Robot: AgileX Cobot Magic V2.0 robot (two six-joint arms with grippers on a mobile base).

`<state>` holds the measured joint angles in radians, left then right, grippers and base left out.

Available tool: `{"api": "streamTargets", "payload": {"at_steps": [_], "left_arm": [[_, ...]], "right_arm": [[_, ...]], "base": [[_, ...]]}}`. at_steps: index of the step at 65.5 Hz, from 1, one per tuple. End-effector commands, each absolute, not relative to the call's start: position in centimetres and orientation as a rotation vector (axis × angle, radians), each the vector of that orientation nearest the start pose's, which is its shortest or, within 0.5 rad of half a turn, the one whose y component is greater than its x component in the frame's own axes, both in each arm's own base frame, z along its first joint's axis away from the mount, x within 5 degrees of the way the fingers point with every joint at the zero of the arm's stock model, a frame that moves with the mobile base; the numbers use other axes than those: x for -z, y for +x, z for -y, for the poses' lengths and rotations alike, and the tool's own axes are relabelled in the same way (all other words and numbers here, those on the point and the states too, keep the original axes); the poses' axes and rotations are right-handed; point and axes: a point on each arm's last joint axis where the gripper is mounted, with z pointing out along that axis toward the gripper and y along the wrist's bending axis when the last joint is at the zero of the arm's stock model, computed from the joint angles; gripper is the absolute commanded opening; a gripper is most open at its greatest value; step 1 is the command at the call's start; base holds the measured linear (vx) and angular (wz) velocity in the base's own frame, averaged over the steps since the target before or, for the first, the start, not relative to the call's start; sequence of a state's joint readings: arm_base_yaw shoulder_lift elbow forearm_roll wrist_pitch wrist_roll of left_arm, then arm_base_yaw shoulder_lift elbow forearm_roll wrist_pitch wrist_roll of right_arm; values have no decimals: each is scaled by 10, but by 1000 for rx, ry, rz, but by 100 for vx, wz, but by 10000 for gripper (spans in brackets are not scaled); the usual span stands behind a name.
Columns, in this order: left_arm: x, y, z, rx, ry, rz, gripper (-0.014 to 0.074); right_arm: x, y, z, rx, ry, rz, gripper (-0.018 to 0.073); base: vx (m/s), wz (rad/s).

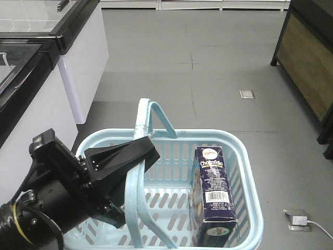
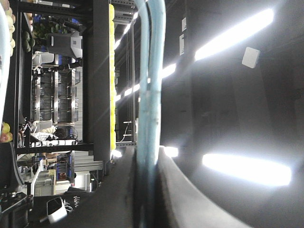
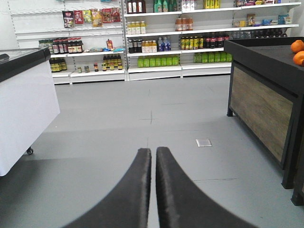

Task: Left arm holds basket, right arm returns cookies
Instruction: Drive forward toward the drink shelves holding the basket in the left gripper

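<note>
The light blue basket (image 1: 244, 172) hangs over the grey floor in the front view. Both of its hoop handles (image 1: 148, 117) are pulled together, and my left gripper (image 1: 147, 152) is shut on them from the left. In the left wrist view the pale blue handles (image 2: 149, 95) run straight up between the dark jaws of the left gripper (image 2: 148, 164). The cookies (image 1: 212, 192), a dark navy "Chocofello" box, lie tilted inside the basket on its right side. My right gripper (image 3: 154, 151) shows only in the right wrist view, shut with nothing in it and pointing over bare floor.
White freezer cabinets (image 1: 78, 67) stand at the left and a dark wood-panelled stand (image 1: 307, 57) at the right. Oranges (image 3: 298, 51) lie on that stand. Stocked shelves (image 3: 156, 47) line the far wall. A floor plate (image 1: 247, 94) and a white plug (image 1: 298, 220) lie on the floor.
</note>
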<state>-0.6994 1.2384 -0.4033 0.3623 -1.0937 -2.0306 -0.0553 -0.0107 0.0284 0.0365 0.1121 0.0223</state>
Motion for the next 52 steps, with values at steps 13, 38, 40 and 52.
{"api": "streamTargets", "payload": {"at_steps": [13, 38, 40, 52], "left_arm": [[-301, 149, 163, 2430, -512, -1398, 0], [-301, 149, 163, 2430, -512, -1398, 0], [-301, 149, 163, 2430, -512, -1398, 0], [-301, 149, 163, 2430, -512, -1398, 0]], "right_arm": [[-195, 56, 3, 5, 84, -1543, -6], [-195, 56, 3, 5, 84, -1543, -6], [-195, 56, 3, 5, 84, -1543, -6], [-195, 56, 3, 5, 84, -1543, -6]], "base": [[10, 1], [8, -11], [9, -10], [10, -9]]}}
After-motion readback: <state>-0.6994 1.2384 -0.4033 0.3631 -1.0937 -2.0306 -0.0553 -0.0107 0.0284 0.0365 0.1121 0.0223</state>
